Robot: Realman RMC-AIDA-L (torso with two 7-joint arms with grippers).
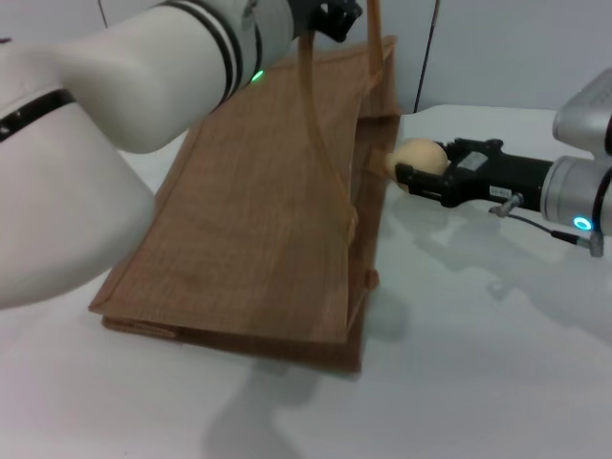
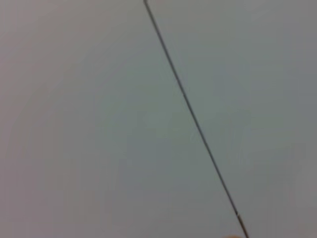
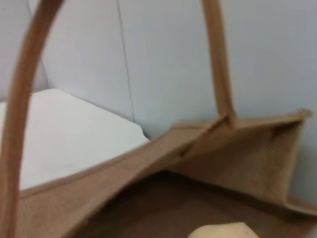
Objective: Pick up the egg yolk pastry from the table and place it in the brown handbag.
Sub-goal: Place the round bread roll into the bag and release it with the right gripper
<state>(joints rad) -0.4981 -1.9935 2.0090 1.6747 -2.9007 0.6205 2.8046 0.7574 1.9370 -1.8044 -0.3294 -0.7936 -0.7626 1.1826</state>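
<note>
The brown handbag (image 1: 268, 220) lies tilted on the white table (image 1: 478, 373) with its mouth lifted toward the right. My left gripper (image 1: 337, 17), at the top of the head view, is shut on one arched handle (image 1: 308, 86) and holds it up. My right gripper (image 1: 402, 170) reaches in from the right, shut on the pale yellow egg yolk pastry (image 1: 424, 154), which sits right at the bag's open edge. In the right wrist view the bag's opening (image 3: 198, 198) is straight ahead and the pastry (image 3: 225, 231) shows at the frame's edge.
A light grey wall (image 1: 497, 48) with a dark seam stands behind the table. My bulky left arm (image 1: 115, 86) crosses the upper left of the head view. The left wrist view shows only wall (image 2: 99, 124).
</note>
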